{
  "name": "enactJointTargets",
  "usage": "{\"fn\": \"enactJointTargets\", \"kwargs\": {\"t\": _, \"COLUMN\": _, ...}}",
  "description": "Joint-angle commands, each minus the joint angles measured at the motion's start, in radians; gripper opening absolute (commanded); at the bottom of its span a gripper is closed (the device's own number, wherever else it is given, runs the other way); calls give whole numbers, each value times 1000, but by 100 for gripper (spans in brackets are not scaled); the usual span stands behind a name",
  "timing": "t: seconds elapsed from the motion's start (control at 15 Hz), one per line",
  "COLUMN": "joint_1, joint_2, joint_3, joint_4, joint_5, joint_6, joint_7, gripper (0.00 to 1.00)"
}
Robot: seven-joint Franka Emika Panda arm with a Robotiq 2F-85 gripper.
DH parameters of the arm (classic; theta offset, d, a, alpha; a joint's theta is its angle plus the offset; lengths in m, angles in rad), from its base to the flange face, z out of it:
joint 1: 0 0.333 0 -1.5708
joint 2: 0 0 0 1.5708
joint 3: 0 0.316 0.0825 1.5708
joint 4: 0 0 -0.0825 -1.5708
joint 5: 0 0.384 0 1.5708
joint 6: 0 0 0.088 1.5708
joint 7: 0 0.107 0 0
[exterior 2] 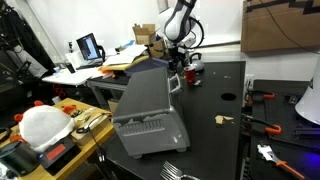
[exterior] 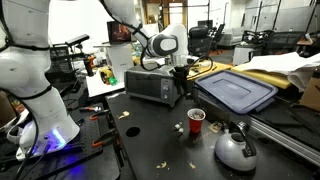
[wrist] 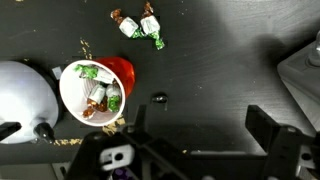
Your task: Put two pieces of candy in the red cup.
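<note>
Two black fingers (wrist: 265, 128) sit at the bottom of the wrist view. They are spread wide open and nothing is between them. The arm is up high over the dark surface (wrist: 220, 60), so I think it is just looking down, ready to go for a piece.

Off to one side of it is the red cup (wrist: 120, 72). It stands up straight with its mouth up, so candy can drop in. A few white and green wrapped pieces (wrist: 100, 95) already lie inside it. It looks like two or more, so the job may be nearly done or done.

More pieces of candy (wrist: 140, 25) lie in a little bunch on the surface, near the top of the wrist view. They are apart from the cup, with bare surface between.

A round silver kettle (wrist: 22, 95) stands just beside the cup. I cannot tell if they touch. It could get bumped if the fingers come down on that side. A grey oven box (exterior: 150, 86) stands on the surface under the arm in an exterior view, and its corner shows at the edge of the wrist view. It is far enough from the loose candy that it should not be in the way. A small dark dot (wrist: 158, 98) lies near the cup; I cannot tell what it is. Yellow scraps (exterior: 130, 130) lie here and there. A big blue lid (exterior: 237, 92) rests farther back.
</note>
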Motion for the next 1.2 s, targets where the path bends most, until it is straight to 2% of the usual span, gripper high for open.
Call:
{"fn": "enactJointTargets", "kwargs": {"t": 0.0, "joint_1": 6, "joint_2": 1, "joint_3": -7, "joint_4": 2, "joint_5": 3, "joint_6": -1, "joint_7": 21, "gripper": 100}}
{"fn": "enactJointTargets", "kwargs": {"t": 0.67, "joint_1": 14, "joint_2": 3, "joint_3": -1, "joint_4": 21, "joint_5": 27, "joint_6": 6, "joint_7": 64, "gripper": 100}}
{"fn": "enactJointTargets", "kwargs": {"t": 1.13, "joint_1": 19, "joint_2": -122, "joint_3": -24, "joint_4": 57, "joint_5": 11, "joint_6": -47, "joint_7": 86, "gripper": 100}}
